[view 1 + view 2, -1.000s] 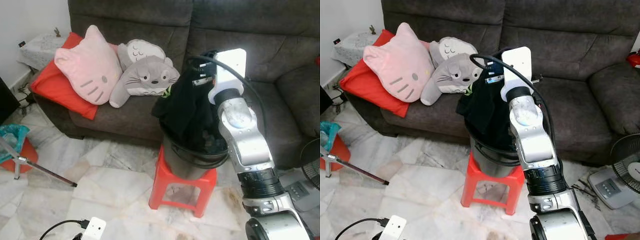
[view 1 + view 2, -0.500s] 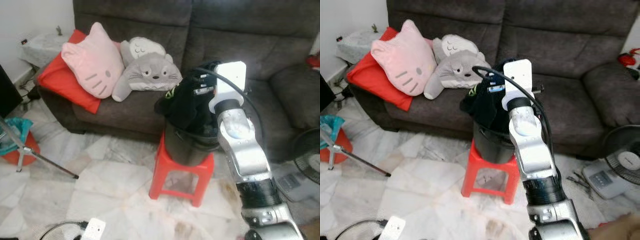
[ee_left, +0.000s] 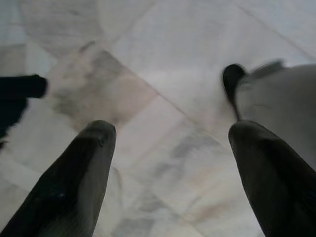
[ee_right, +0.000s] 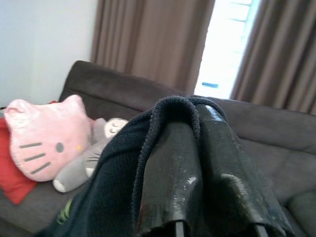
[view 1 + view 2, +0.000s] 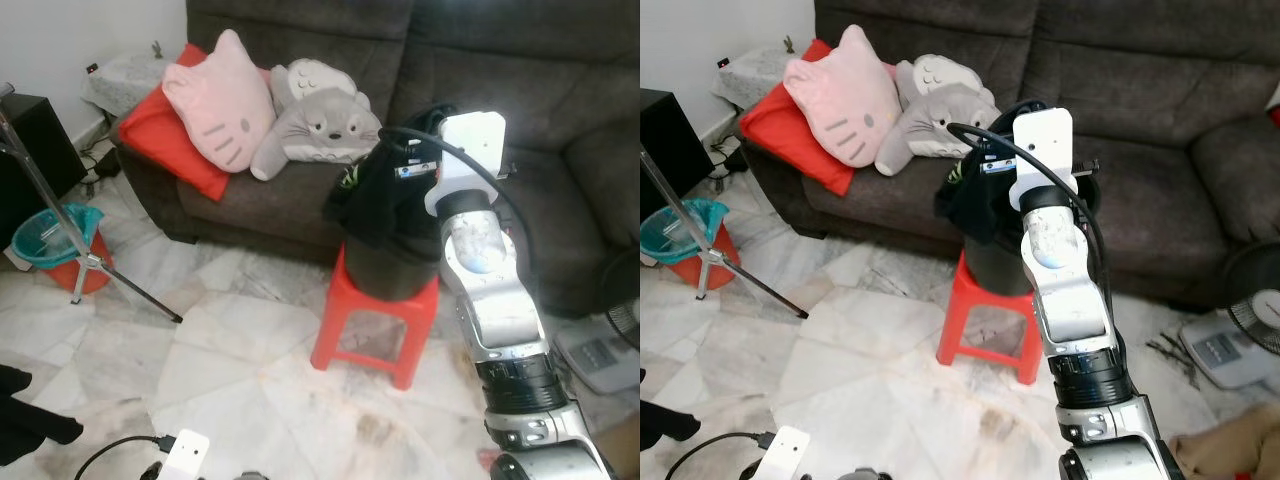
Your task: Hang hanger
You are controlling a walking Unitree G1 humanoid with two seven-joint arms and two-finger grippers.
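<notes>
Your right gripper (image 4: 207, 197) has its two black fingers pressed together, pinching a fold of black knit garment (image 5: 385, 195) that wraps over the tips of the fingers (image 4: 173, 173). From the head views you see the right arm raised above a black round bucket (image 5: 390, 270) on a red plastic stool (image 5: 375, 325), with the dark cloth hanging from the gripper down into and over the bucket's rim. I cannot make out a hanger in any of these pictures; the cloth is what you hold.

Your left gripper (image 3: 170, 158) hangs low with its fingers spread wide, nothing between them, above pale marble floor tiles (image 3: 163, 64).

Behind the stool stands a dark grey fabric sofa (image 5: 560, 90) with a pink cat-face cushion (image 5: 225, 95), a grey plush toy (image 5: 320, 120) and a red cushion (image 5: 165, 125).
</notes>
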